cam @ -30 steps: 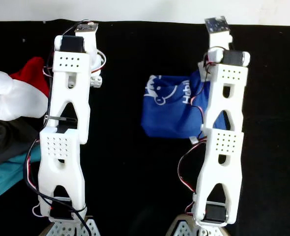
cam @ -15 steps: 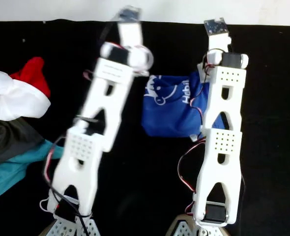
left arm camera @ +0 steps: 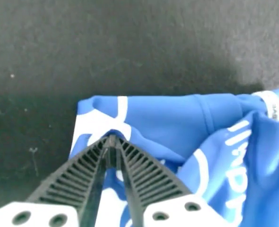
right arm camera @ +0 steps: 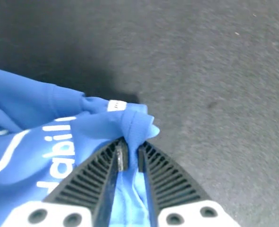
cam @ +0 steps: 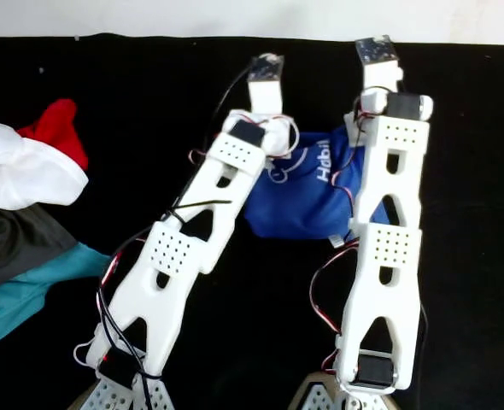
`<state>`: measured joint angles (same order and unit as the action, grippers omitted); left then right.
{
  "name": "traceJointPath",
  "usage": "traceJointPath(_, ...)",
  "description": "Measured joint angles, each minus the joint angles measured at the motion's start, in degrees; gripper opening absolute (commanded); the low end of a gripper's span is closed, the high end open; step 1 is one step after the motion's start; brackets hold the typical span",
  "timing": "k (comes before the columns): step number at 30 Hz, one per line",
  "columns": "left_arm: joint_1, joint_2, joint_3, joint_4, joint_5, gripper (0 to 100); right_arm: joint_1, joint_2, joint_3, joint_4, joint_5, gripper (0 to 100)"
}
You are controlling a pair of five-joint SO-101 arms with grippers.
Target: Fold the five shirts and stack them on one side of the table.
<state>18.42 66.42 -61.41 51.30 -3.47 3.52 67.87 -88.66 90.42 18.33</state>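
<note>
The left arm (cam: 192, 239) has swung away from its upright place beside the pile of shirts (cam: 30, 213) at the counter's left edge and crossed toward the middle. It now leans diagonally over the blue shirt (cam: 299, 205), covering that shirt's left edge, its jaws pinched together at the shirt's far left corner.

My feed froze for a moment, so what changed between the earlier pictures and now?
The left arm swung from beside the shirt pile across to the blue shirt, where the left gripper now has its closed fingers at a corner of it. The right arm kept still, the right gripper clamped on the shirt's other corner. The blue shirt and the pile lie as before.
</note>
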Motion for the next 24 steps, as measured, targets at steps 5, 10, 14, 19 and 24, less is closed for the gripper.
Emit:
traceJointPath(5, -1.32, 1.23, -0.09, -1.32, -6.33, 1, 1.93, 0.00, 0.00, 0.00, 0.00, 0.5)
traceJointPath(10, -3.16, 1.41, -0.09, -1.32, -8.18, 1, 2.55, 0.00, 0.00, 0.00, 0.00, 0.5)
traceJointPath(14, -5.80, 1.41, -0.09, -1.41, -8.35, 1, 2.55, 0.00, 0.00, -2.64, 0.00, 0.5)
traceJointPath(19, -8.00, 1.41, -0.09, -1.41, -8.35, 1, 1.76, 0.00, 0.00, -4.31, 0.00, 0.5)
traceJointPath(24, -8.97, 1.67, -3.87, -0.26, -8.35, 1, 0.26, 0.53, 0.00, -6.95, 0.00, 0.5)
